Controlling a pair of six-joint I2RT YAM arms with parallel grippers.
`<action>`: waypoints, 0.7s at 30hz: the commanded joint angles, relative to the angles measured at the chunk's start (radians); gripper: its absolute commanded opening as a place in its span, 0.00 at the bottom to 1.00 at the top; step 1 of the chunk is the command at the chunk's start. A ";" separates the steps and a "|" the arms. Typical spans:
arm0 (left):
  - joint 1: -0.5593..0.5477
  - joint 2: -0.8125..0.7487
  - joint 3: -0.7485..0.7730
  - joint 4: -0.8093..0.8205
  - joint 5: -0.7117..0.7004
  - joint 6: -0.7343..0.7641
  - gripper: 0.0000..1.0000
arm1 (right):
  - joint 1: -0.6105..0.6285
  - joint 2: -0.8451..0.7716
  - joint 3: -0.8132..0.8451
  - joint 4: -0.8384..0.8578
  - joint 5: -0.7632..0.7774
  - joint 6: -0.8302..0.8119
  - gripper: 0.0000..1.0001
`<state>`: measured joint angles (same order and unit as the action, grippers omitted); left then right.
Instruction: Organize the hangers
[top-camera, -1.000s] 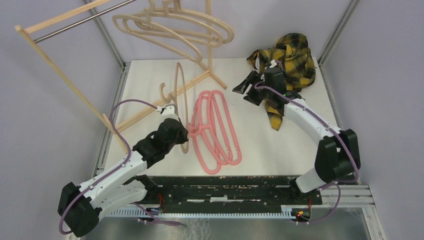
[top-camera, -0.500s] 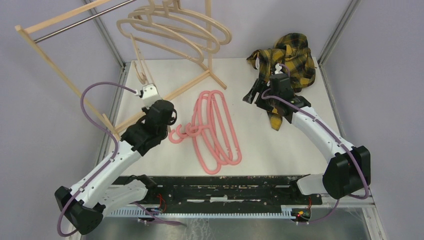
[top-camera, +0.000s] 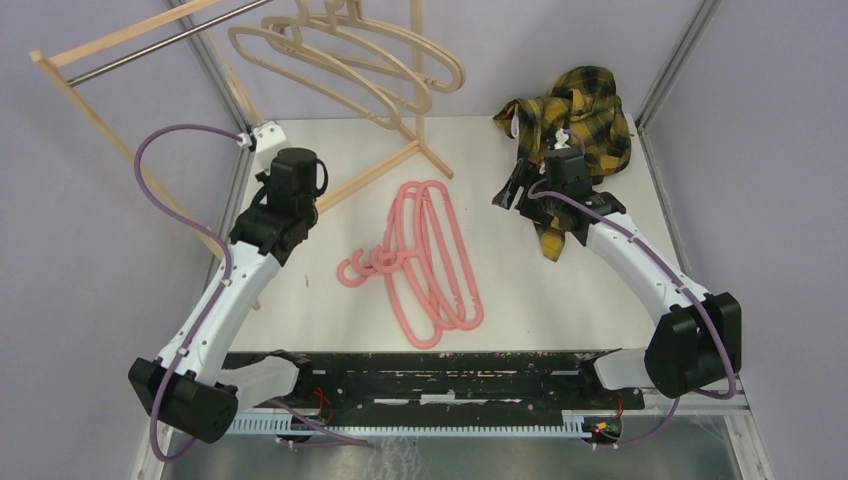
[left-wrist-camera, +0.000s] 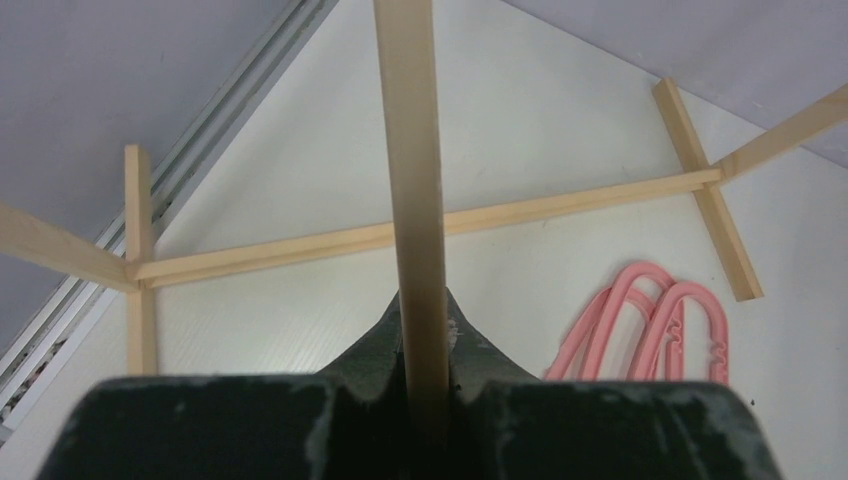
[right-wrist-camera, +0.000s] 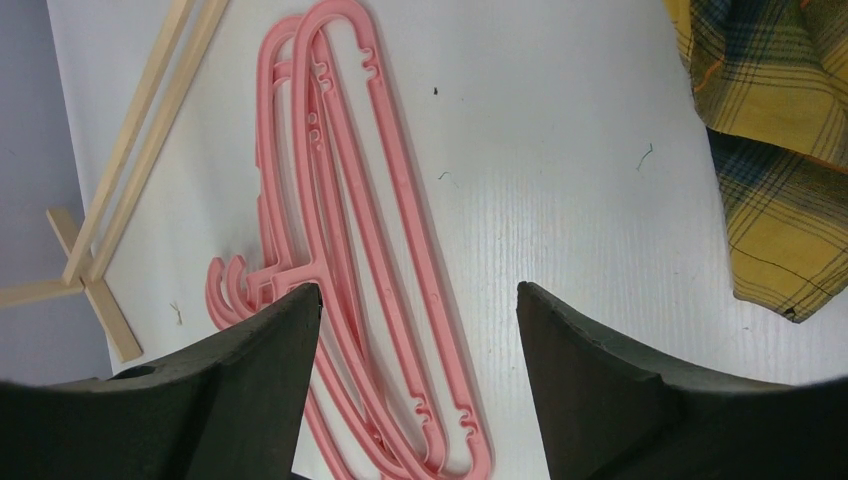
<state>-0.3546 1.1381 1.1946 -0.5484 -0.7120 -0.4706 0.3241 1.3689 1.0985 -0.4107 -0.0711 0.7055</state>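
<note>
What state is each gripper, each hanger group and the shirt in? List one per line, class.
left gripper: shut on a beige hanger
right gripper: open, empty
pink hangers: stacked flat on the table
other beige hangers: hanging on the rack
plaid shirt: crumpled on the table

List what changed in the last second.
The left gripper, shut on a beige hanger, carried it from beside the pink hangers back-left toward the rack. The right gripper, open, shifted slightly. The pink hangers and shirt stayed put.
</note>
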 joint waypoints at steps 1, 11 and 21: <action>0.006 0.065 0.157 0.085 0.025 0.081 0.03 | -0.008 -0.012 0.041 -0.006 -0.002 -0.028 0.79; 0.060 0.163 0.307 0.090 0.059 0.133 0.03 | -0.032 0.021 0.061 -0.008 -0.016 -0.031 0.79; 0.149 0.261 0.433 0.048 0.126 0.136 0.03 | -0.045 0.042 0.057 0.002 -0.025 -0.030 0.79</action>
<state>-0.2306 1.3796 1.5463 -0.5247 -0.6170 -0.3759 0.2890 1.4082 1.1152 -0.4316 -0.0895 0.6899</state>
